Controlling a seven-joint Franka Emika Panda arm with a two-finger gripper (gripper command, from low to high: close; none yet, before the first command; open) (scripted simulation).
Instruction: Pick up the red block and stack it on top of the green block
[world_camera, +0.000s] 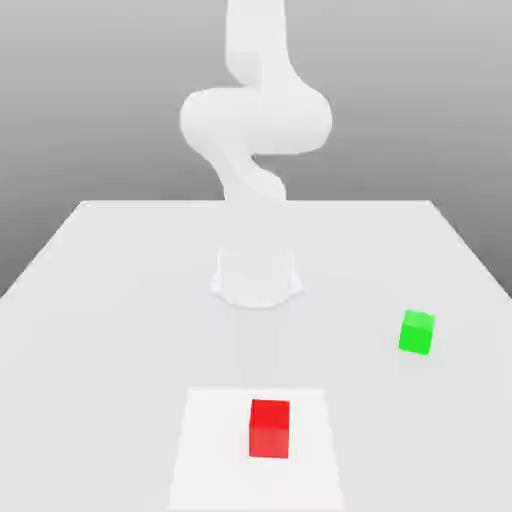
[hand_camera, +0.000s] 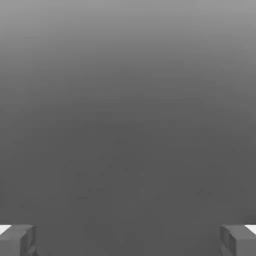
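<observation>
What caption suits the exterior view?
Red block on a white patch, green block off to the exterior view's right, robot arm behind.

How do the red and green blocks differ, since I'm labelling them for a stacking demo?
The red block sits on the white square; the green block sits off it. The red one is nearer the exterior view's camera than the green one. Both are box-shaped.

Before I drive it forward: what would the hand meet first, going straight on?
Nothing I can see: between the open fingers of the hand lies only plain grey background, so the way looks free, though depth is unclear.
</observation>
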